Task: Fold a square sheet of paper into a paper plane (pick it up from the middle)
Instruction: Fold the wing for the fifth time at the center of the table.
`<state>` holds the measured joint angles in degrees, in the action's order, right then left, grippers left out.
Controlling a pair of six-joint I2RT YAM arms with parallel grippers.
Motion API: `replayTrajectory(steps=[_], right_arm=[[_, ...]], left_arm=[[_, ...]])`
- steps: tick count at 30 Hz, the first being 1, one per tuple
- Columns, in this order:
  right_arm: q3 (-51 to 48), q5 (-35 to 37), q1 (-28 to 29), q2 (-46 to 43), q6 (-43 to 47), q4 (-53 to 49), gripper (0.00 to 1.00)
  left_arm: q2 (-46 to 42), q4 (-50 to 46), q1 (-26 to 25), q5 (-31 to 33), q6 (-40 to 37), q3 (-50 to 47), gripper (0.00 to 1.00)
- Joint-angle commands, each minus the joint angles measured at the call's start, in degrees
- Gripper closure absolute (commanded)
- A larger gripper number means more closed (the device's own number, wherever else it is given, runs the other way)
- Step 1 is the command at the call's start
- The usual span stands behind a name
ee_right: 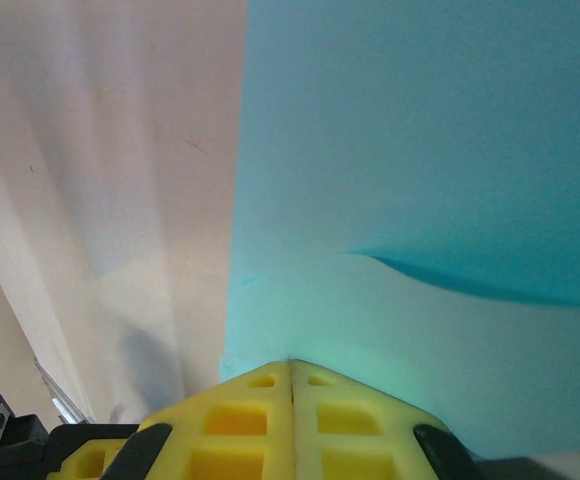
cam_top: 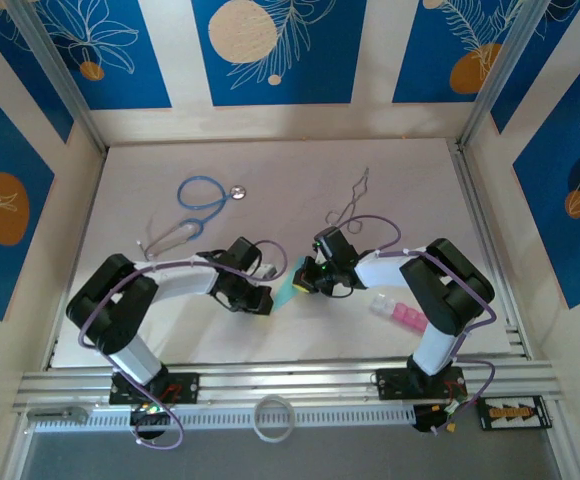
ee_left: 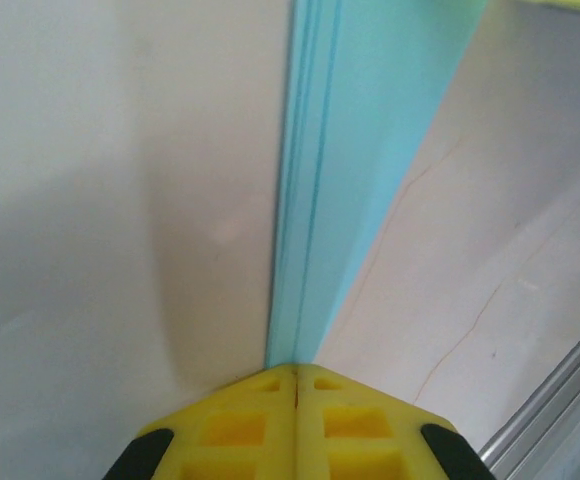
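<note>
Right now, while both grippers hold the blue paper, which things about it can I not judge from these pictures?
Top view: the paper is very small, and the left gripper and right gripper cover its sides, so its folds are unreadable.
Left wrist view: the top edge cuts it off; its far end is unseen.
Right wrist view: the top and right edges cut it off, so its outline is unknown.
</note>
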<state>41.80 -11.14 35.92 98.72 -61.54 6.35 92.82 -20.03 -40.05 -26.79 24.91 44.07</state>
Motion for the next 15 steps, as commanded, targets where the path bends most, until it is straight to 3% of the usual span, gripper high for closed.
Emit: replayTrajectory(steps=[1, 9, 15], right_arm=[[-0.9, 4.6, -0.4, 3.1, 0.4, -6.9, 0.99], [-0.9, 4.6, -0.5, 2.9, 0.1, -6.6, 0.99], [-0.8, 4.3, -0.4, 2.8, -0.1, -6.3, 0.99]], left_arm=[[-2.7, -8.7, -0.3, 1.9, -1.2, -1.8, 0.94], [-9.7, -5.3, -0.1, 1.9, 0.8, 0.5, 0.95], [-2.7, 4.3, 1.3, -2.3, 4.7, 5.5, 0.94]])
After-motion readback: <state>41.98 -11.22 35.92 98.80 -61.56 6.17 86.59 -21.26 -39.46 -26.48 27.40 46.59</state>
